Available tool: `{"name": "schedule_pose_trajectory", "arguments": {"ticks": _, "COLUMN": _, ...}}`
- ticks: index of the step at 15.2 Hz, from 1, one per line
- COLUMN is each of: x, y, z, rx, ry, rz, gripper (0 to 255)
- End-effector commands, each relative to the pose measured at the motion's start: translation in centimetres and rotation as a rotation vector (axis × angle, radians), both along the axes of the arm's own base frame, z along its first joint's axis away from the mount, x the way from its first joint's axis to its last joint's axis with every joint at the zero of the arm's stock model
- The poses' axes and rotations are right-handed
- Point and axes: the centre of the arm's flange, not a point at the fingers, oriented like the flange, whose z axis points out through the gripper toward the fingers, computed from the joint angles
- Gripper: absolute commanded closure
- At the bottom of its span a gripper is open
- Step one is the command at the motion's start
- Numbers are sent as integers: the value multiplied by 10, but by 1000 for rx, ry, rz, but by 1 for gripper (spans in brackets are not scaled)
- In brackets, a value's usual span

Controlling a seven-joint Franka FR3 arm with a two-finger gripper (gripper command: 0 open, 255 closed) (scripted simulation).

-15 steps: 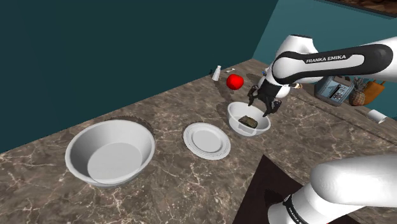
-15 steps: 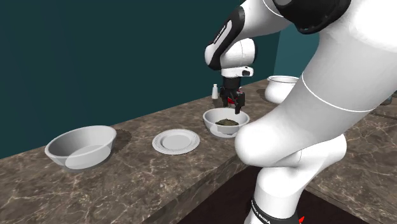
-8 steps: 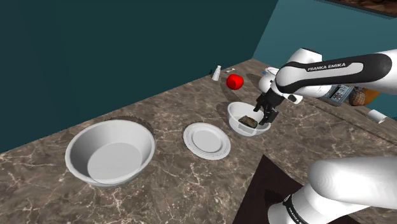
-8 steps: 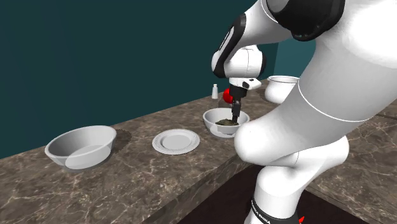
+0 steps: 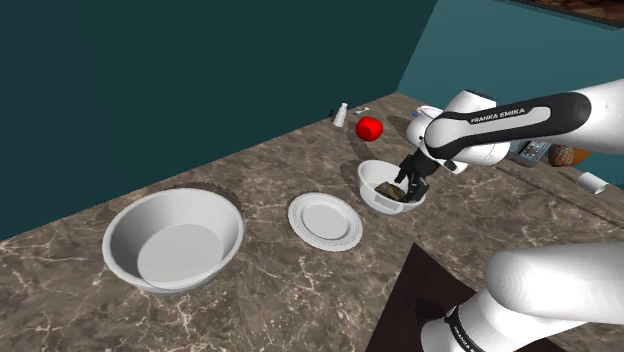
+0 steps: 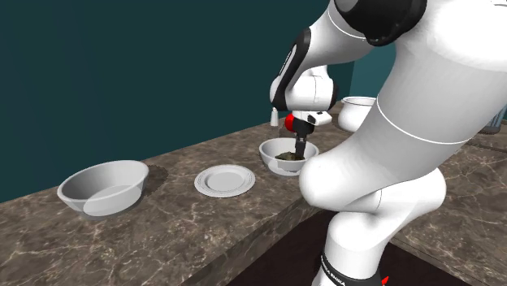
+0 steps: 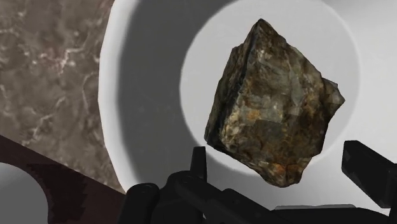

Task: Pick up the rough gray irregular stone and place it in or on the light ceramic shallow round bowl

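The stone (image 7: 273,102) lies in the bowl (image 7: 146,95); the gripper (image 7: 280,153) hangs just above, fingers spread, grasping nothing.

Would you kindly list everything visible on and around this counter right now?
stone: one, brown-grey, in the small bowl.
small bowl: one, white, on the counter beside the plate.
plate: one, white, between the two bowls.
big bowl: one, white, shoulder view's left.
red ball: one, red, behind the small bowl.
shaker: one, white, by the wall near the red ball.
counter: one, brown marble.
arm: one, white with dark joints.
gripper: one, black, open, in the small bowl at the stone.
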Motion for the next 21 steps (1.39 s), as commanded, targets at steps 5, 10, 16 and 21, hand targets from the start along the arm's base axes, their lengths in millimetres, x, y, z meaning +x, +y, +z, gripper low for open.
{"name": "schedule_pose_trajectory", "arguments": {"ticks": 5, "x": 0, "y": 0, "z": -1, "rx": 0, "ry": 0, "rz": 0, "gripper": 0}}
{"name": "schedule_pose_trajectory", "arguments": {"ticks": 10, "x": 0, "y": 0, "z": -1, "rx": 0, "ry": 0, "rz": 0, "gripper": 255}}
{"name": "schedule_pose_trajectory", "arguments": {"ticks": 16, "x": 0, "y": 0, "z": 4, "rx": 0, "ry": 0, "rz": 0, "gripper": 255}}
{"name": "schedule_pose_trajectory", "arguments": {"ticks": 21, "x": 0, "y": 0, "z": 30, "rx": 0, "ry": 0, "rz": 0, "gripper": 255}}
